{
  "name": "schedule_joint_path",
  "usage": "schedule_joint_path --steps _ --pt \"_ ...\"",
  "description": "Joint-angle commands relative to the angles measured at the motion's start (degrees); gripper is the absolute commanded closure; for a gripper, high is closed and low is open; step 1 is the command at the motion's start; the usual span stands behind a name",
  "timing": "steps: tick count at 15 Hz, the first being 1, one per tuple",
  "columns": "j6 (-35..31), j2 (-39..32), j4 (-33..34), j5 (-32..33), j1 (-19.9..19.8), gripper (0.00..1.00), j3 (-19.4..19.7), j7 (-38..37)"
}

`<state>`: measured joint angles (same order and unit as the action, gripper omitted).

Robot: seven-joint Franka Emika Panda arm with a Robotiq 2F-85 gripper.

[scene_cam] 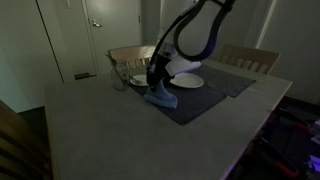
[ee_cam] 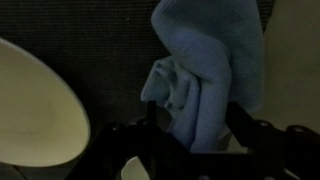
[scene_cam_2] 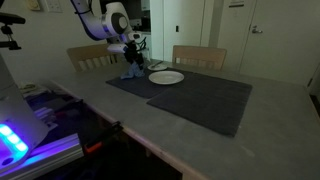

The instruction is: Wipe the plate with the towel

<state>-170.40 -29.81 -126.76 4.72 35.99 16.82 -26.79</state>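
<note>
Step in hand: letting go of the towel. End effector [ee_cam: 195, 128] looks open over a bunched fold of the blue towel [ee_cam: 205, 70]. The towel's on the dark mat [scene_cam: 195, 105] near the far edge of the bench [scene_cam: 100, 130], with the plate [scene_cam: 186, 80] just beside it. Next: lift.

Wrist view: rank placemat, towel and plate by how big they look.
1. placemat, fills the background.
2. towel, though it is nearest the camera.
3. plate, cropped by the frame edge, so its rank below the towel is unsure.
</note>
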Motion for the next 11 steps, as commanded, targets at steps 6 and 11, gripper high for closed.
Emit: schedule_joint_path --steps 6,11 --pt "15.18 5.25 2.48 9.01 1.86 0.0 1.65 0.5" --pt "21.23 7.02 3.9 8.54 -4.79 0.0 -6.2 2.5"
